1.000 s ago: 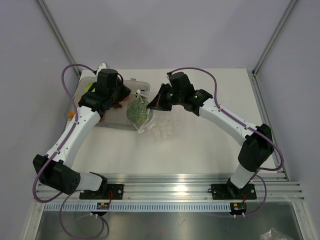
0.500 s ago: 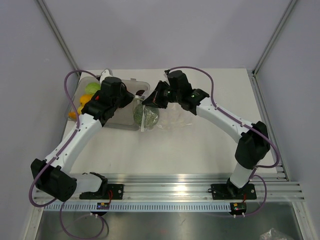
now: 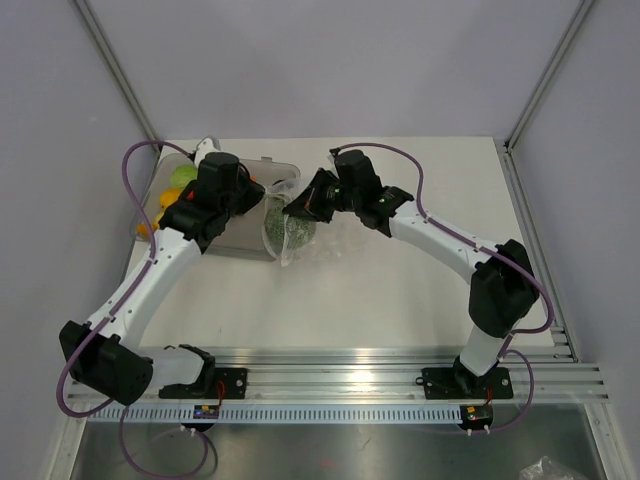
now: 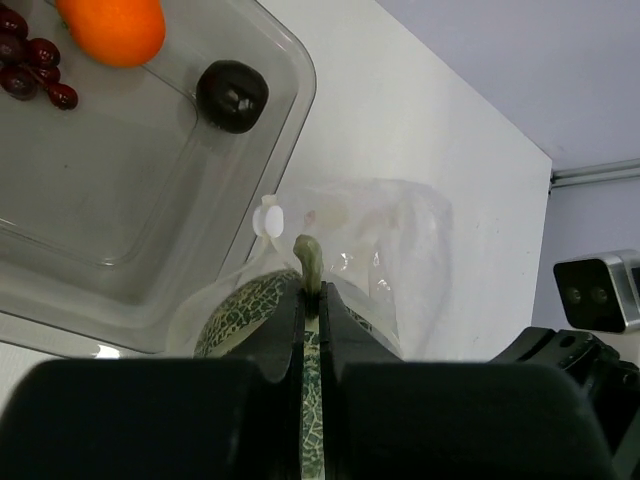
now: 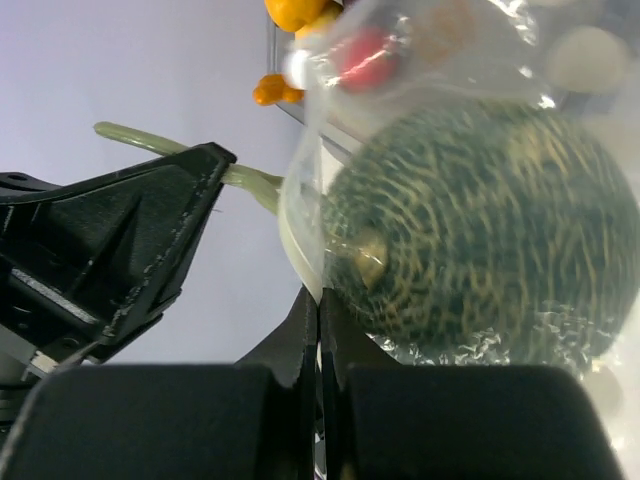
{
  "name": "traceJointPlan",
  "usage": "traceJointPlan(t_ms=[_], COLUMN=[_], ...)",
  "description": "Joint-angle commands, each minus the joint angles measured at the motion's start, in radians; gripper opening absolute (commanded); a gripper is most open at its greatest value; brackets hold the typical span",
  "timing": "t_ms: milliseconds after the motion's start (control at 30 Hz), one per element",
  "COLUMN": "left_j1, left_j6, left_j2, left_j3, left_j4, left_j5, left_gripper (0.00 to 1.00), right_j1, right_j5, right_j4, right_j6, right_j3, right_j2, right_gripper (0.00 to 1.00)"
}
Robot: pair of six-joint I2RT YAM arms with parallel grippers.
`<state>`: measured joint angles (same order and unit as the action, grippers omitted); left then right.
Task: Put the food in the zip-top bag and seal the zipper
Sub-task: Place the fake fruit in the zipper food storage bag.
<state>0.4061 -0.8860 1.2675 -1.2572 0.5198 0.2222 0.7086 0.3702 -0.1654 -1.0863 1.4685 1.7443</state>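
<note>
Pinching melon stem (image 4: 310, 256), left claw (image 4: 312, 292) (closed), right claw (image 5: 318, 302) clamping bag (image 5: 500, 60)

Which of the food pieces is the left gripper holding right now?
The green netted melon, pinched by its stem; the orange, grapes and dark ball lie loose in the grey tray.

The clear, crinkly zip-top bag (image 4: 390, 240) bulges around a green netted melon (image 5: 480, 230), whose pale stem (image 4: 310, 262) pokes out of the bag's mouth. An orange (image 4: 112, 25), dark grapes (image 4: 30, 65) and a dark brown ball (image 4: 232, 95) lie in the grey tray (image 4: 100, 200) just beside the bag.
</note>
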Motion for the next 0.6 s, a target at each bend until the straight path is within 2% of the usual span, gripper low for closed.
traceJointPlan(t_ms=[0, 300, 400, 433, 567], left_j1=[-0.024, -0.101, -0.098, -0.095, -0.061], left_j6=[-0.028, -0.03, 0.016, 0.039, 0.088], left_j2=[-0.048, -0.056, -0.014, -0.005, 0.018], left_j3=[-0.082, -0.056, -0.067, -0.058, 0.027], left_j4=[-0.049, -0.11, -0.113, -0.116, -0.153], left_j5=[0.023, -0.155, -0.222, -0.288, -0.328], left_gripper=[0.0, 0.0, 0.0, 0.0, 0.0], right_j1=[0.009, 0.003, 0.0, -0.001, -0.011], right_j5=[0.018, 0.082, 0.108, 0.11, 0.116], right_j4=[0.061, 0.139, 0.249, 0.269, 0.339], right_j6=[0.003, -0.001, -0.05, -0.06, -0.087], right_j3=[-0.001, -0.02, -0.063, -0.072, -0.105], right_j2=[-0.022, -0.026, -0.028, -0.028, -0.034], right_gripper=[0.0, 0.0, 0.0, 0.0, 0.0])
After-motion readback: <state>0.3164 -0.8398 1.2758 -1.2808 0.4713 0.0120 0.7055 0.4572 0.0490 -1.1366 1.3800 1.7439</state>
